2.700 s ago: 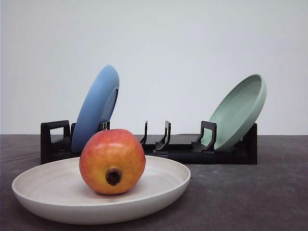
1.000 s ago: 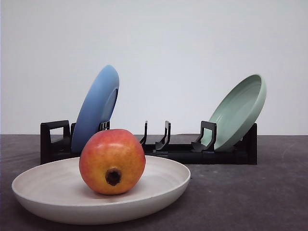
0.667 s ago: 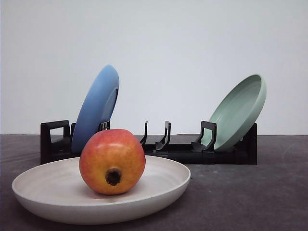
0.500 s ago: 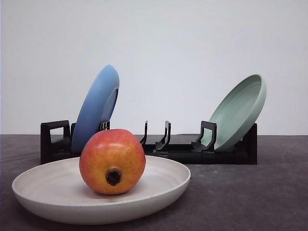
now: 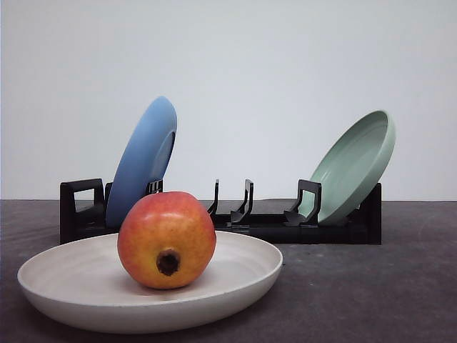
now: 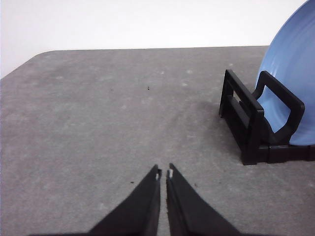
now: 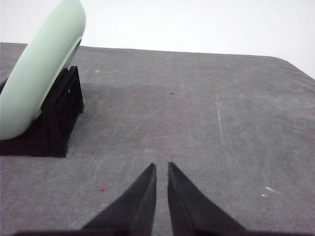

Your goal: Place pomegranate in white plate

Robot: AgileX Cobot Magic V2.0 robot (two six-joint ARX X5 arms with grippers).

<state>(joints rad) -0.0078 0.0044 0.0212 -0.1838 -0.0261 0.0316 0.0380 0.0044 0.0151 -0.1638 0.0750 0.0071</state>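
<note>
The pomegranate (image 5: 166, 239), red-orange fading to yellow with its dark calyx hole facing the camera, rests inside the white plate (image 5: 243, 275) at the near left of the table in the front view. In the left wrist view my left gripper (image 6: 163, 173) is shut, its black fingers together over bare grey table beside the rack's end. My right gripper (image 7: 161, 166) is shut too, hovering over bare table near the other end of the rack. Neither gripper holds anything.
A black dish rack (image 5: 264, 221) stands behind the white plate. A blue plate (image 5: 143, 161) leans in its left slot, seen also as blue plate (image 6: 293, 73). A pale green plate (image 5: 355, 166) leans in its right slot, also pale green plate (image 7: 42, 73).
</note>
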